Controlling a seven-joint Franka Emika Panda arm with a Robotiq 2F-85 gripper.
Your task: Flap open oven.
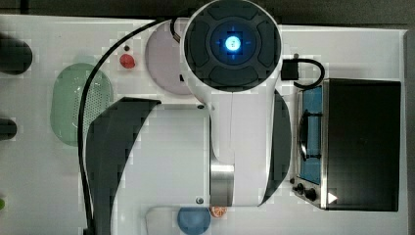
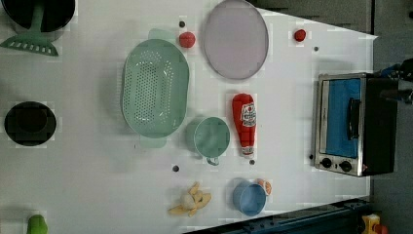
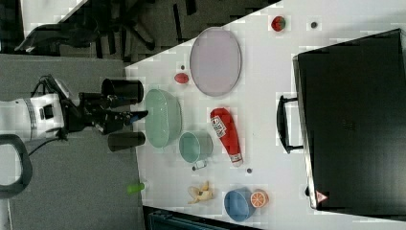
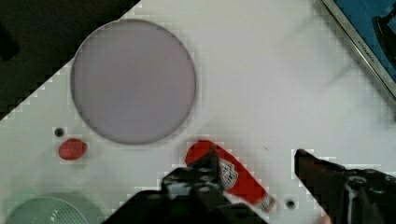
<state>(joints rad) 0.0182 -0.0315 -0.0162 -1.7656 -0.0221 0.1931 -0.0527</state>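
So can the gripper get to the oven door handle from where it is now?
Probably yes. The gripper hangs open above the ketchup bottle, and bare table lies between it and the oven. The handle on the shut door faces that way, unobstructed.

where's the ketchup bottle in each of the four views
Top view: I can't make it out; the arm stands over the table's middle.
Left view: ketchup bottle lies mid-table, between the green cup and the oven.
Right view: it lies mid-table, beside the cup.
Wrist view: it lies under the hand, partly hidden by it.
Shared landmark: the lilac plate.
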